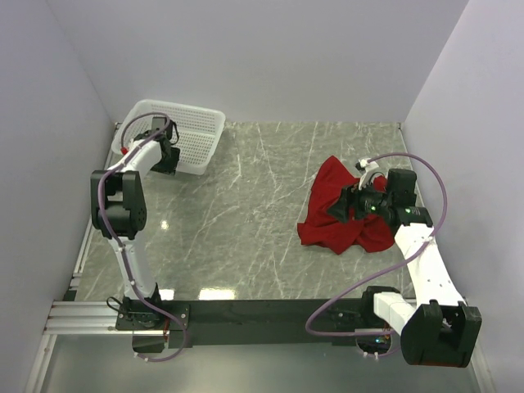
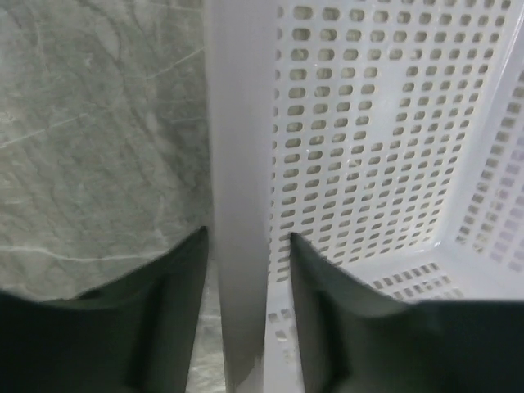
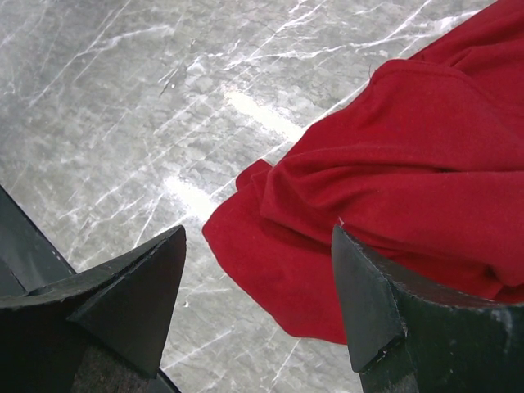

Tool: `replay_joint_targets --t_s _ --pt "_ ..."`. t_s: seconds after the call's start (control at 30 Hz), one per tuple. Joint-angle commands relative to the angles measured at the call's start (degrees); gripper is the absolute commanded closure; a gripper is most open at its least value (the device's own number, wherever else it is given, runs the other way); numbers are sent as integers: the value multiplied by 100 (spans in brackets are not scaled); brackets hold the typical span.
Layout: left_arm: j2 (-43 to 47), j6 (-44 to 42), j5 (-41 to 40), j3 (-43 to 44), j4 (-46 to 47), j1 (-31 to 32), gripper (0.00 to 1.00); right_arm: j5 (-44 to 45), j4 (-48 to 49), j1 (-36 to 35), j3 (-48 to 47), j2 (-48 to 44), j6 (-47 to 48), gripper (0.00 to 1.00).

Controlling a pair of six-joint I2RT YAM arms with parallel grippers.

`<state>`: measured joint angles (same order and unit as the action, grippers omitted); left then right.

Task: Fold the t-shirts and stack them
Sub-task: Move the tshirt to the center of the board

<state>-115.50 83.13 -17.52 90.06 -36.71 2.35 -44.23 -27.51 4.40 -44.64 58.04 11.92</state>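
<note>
Lying in a crumpled heap, the plain deep-red soft cotton t-shirt [image 1: 336, 228] sat on the grey marble-look table [image 1: 246, 213], near its right edge and about halfway between the near and far edges. It was bunched up with lots of folds and was not folded flat. The right gripper [image 1: 340, 206] hung just above the shirt's left side, with the right arm reaching over the cloth. In the right wrist view the right gripper [image 3: 258, 233] had its two dark fingers [image 3: 131, 303] spread wide apart. One finger was over bare table and the other was over the red t-shirt [image 3: 393, 164]. Nothing was pinched between them. Far away, at the far left corner of the table, stood the white plastic mesh basket [image 1: 196, 123]. The left gripper [image 1: 168, 155] was at the basket's near side. In the left wrist view the left gripper [image 2: 246, 237] had one finger [image 2: 164, 311] outside the basket's wall [image 2: 237, 123] and one inside it. The fingers were a little apart, with a thin gap showing beside the inner one, so they were not squeezing the wall.
</note>
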Motion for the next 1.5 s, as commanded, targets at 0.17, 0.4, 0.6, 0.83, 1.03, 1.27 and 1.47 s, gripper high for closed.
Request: replay_joint_targets --t_s 0.17,0.4,0.6,0.83,1.03,1.27,1.47 --pt "782 -560 547 -514 620 -50 15 177 -132 43 -255 32 547 22" --pt "3098 -3025 1484 -2113 2551 -42 4 1205 -316 43 -659 681 1066 21" --pt "5202 -4522 2304 -3678 3214 -42 1 1206 -984 -106 -1300 1946 1637 21" --pt "6574 -4851 4114 -5005 3266 11 4 1654 -1257 -853 -1767 2633 1893 22" --pt "7436 -4508 4274 -5762 3416 265 4 2444 -818 -1441 -1688 3053 1287 28" --pt "7832 -4025 3968 -6264 3627 836 3 2394 -826 -1942 -2170 3697 873 82" --pt "7920 -4129 3589 -6422 3855 1373 7 1164 -1362 -2714 -3117 3600 961 100"
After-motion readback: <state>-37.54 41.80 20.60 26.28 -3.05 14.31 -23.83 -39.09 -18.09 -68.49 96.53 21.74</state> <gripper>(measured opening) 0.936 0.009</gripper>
